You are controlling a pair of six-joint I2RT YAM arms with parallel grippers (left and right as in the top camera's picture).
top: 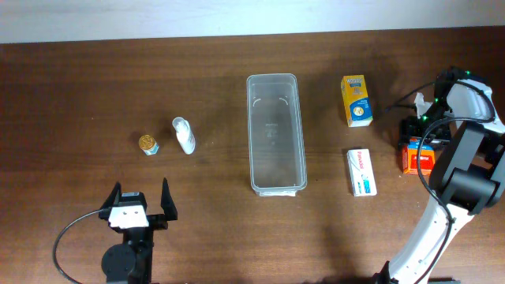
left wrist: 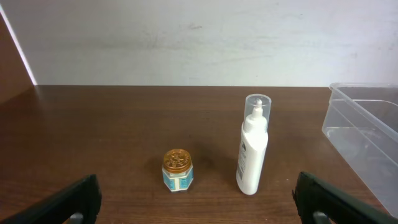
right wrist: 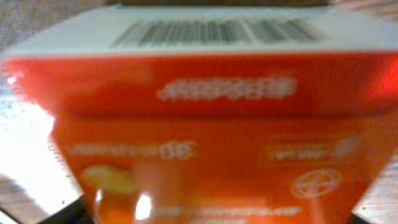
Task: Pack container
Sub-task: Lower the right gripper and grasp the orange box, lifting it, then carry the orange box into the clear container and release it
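Note:
The clear plastic container (top: 275, 134) lies lengthwise at the table's middle with nothing in it; its corner shows at the right edge of the left wrist view (left wrist: 367, 130). An orange box (top: 416, 158) sits at the far right. My right gripper (top: 418, 146) is down over it. The box (right wrist: 205, 124) fills the right wrist view, blurred, between the dark fingers (right wrist: 59, 214) at the bottom corners. I cannot tell whether they press on it. My left gripper (top: 140, 191) stands open at the front left, with nothing between its fingers (left wrist: 81, 199).
A white bottle (top: 184, 135) (left wrist: 253, 146) and a small gold-lidded jar (top: 148, 144) (left wrist: 178, 170) lie left of the container, ahead of my left gripper. A yellow box (top: 356, 100) and a white box (top: 361, 172) lie to the container's right.

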